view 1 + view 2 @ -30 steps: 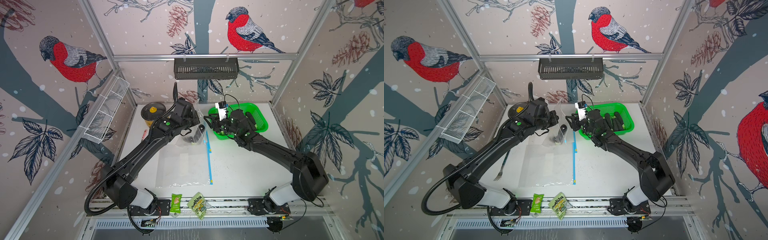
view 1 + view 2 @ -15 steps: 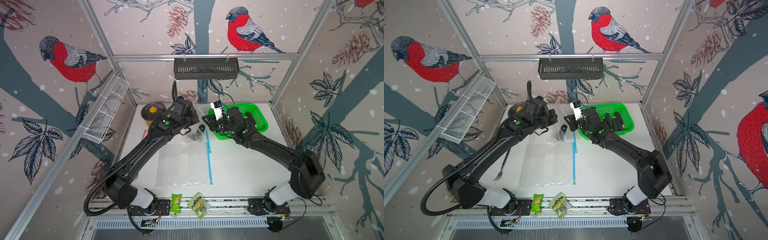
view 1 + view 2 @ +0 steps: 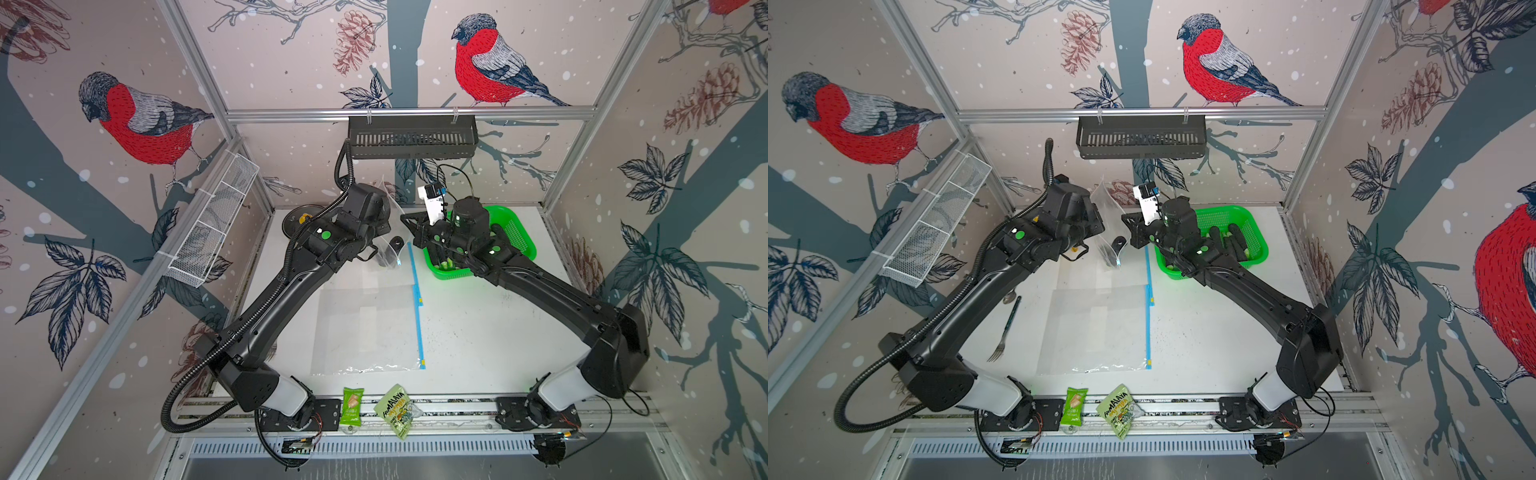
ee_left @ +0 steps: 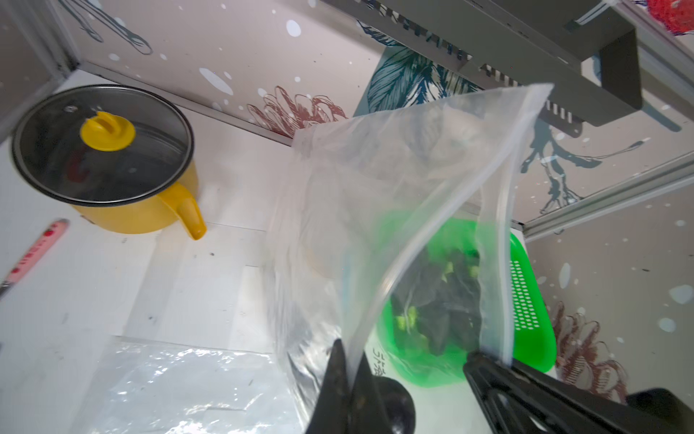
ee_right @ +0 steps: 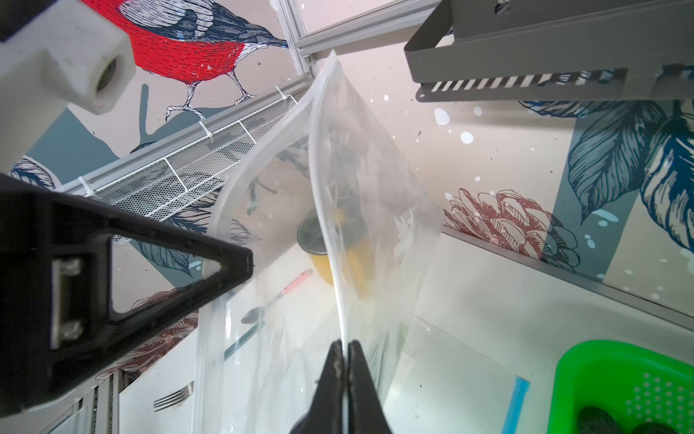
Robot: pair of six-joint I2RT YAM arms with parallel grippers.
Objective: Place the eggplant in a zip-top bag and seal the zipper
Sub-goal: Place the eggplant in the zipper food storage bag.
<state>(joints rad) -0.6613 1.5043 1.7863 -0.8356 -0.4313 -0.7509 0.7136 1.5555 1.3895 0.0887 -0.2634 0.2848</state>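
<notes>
Bag [image 4: 405,195]: clear, crinkled plastic

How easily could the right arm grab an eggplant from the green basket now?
Probably not at once: the right gripper is shut on the clear bag, so it must let go first. The green basket lies just beside it.

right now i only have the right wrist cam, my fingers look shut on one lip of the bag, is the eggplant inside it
observer: yes, both top views show the dark eggplant low inside the held bag.
operator: who has the other lip
observer: the left gripper, shut on it in its own wrist view; the mouth stands open.
operator: what lies toward the base
observer: a flat bag on the table, its blue zipper strip on the right arm's side.
</notes>
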